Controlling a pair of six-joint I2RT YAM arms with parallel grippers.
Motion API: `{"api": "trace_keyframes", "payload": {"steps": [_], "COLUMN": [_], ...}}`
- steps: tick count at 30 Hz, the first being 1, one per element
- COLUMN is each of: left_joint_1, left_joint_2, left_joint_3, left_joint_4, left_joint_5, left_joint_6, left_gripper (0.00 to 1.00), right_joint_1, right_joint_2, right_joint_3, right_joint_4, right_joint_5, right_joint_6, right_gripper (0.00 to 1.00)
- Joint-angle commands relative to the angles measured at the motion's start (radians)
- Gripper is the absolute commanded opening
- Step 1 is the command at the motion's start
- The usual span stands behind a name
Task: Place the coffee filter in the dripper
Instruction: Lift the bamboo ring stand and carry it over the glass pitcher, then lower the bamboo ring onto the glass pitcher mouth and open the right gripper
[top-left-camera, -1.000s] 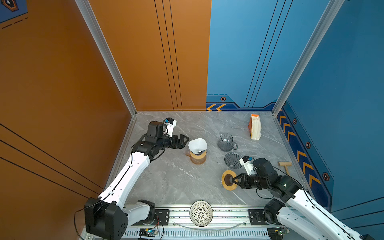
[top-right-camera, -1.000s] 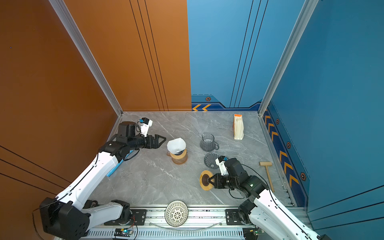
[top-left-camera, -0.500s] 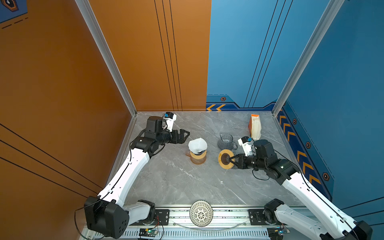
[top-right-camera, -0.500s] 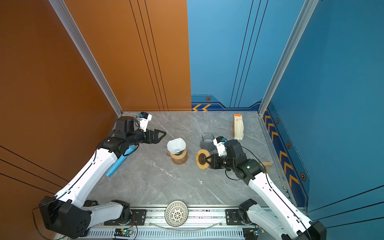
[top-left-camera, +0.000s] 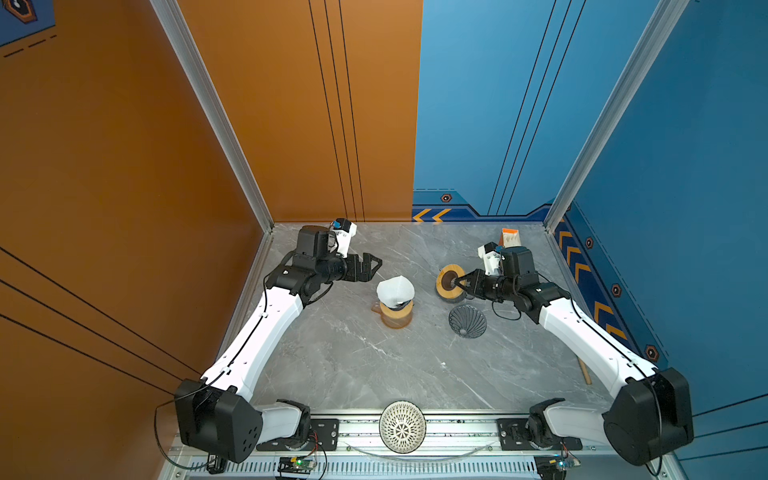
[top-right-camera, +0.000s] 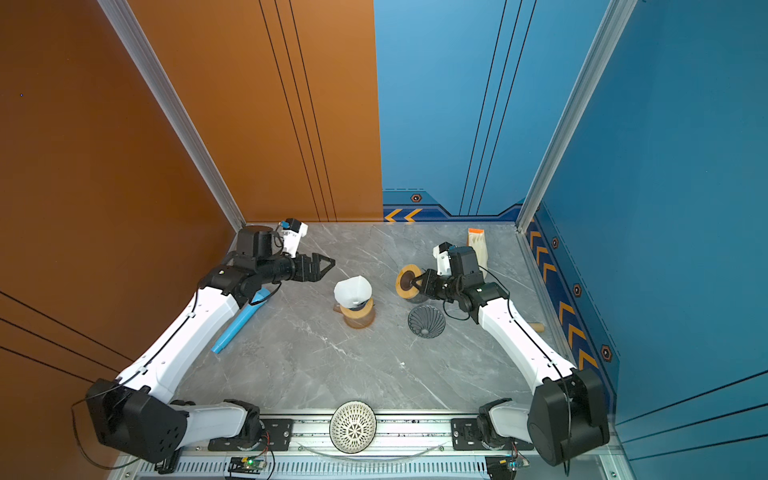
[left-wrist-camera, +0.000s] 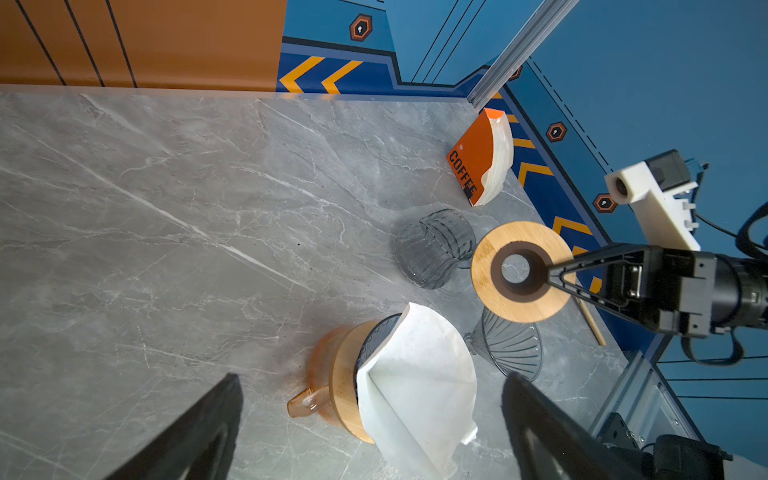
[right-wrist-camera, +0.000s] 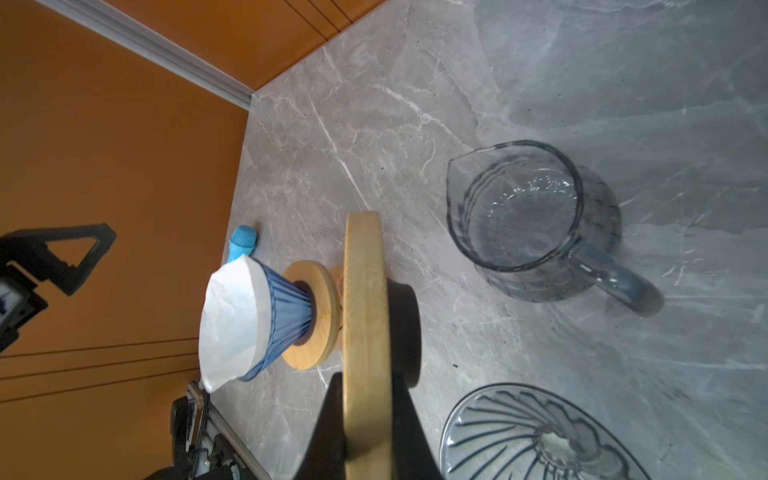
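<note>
The right tool (top-left-camera: 460, 283) has swung back from the front of the counter (top-left-camera: 353, 365), clamped on a wooden ring (top-left-camera: 445, 289) held on edge; the left tool (top-left-camera: 374, 269) gapes wide, empty, beside the coffee filter (top-left-camera: 395, 289). That sits tip-down in the dripper (right-wrist-camera: 289, 320), axis near upright, mouth up: placing looks done, next the ring goes onto the glass pitcher

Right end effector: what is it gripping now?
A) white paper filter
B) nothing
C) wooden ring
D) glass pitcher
C: the right end effector is clamped on the wooden ring, which it holds on edge.
</note>
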Motion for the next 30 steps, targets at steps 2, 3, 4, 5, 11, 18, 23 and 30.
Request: {"api": "trace_keyframes", "payload": {"steps": [2,3,4,5,11,18,23,30], "left_joint_1": [-0.013,-0.016,-0.017,-0.018,-0.022,-0.026,-0.031,-0.036], "left_joint_2": [0.019,0.022,0.026,0.026,0.032,0.032,0.028,0.027], "left_joint_3": [0.031,0.032,0.032,0.034,0.036,0.035,0.035,0.035], "left_joint_4": [-0.024,-0.025,-0.024,-0.024,-0.027,-0.036,-0.041,-0.048], "left_joint_5": [0.018,0.018,0.018,0.017,0.012,0.004,0.0,-0.008], "left_joint_6": [0.012,0.012,0.01,0.009,0.006,0.005,0.003,0.001], "left_gripper": [0.98,0.98,0.98,0.98,0.98,0.98,0.98,0.98], "right_joint_1": [-0.034,-0.036,-0.039,-0.039,-0.061,-0.089,-0.09,-0.1], "right_joint_2": [0.058,0.077,0.096,0.113,0.163,0.213,0.236,0.253], "right_joint_3": [0.047,0.055,0.061,0.068,0.061,0.046,0.04,0.034], "right_joint_4": [0.065,0.071,0.077,0.081,0.185,0.245,0.251,0.258], "right_joint_5": [0.018,0.008,-0.002,-0.008,-0.047,-0.091,-0.103,-0.097], "right_joint_6": [0.066,0.068,0.071,0.072,0.109,0.158,0.159,0.164], "right_gripper": [0.0,0.0,0.0,0.0,0.0,0.0,0.0,0.06]}}
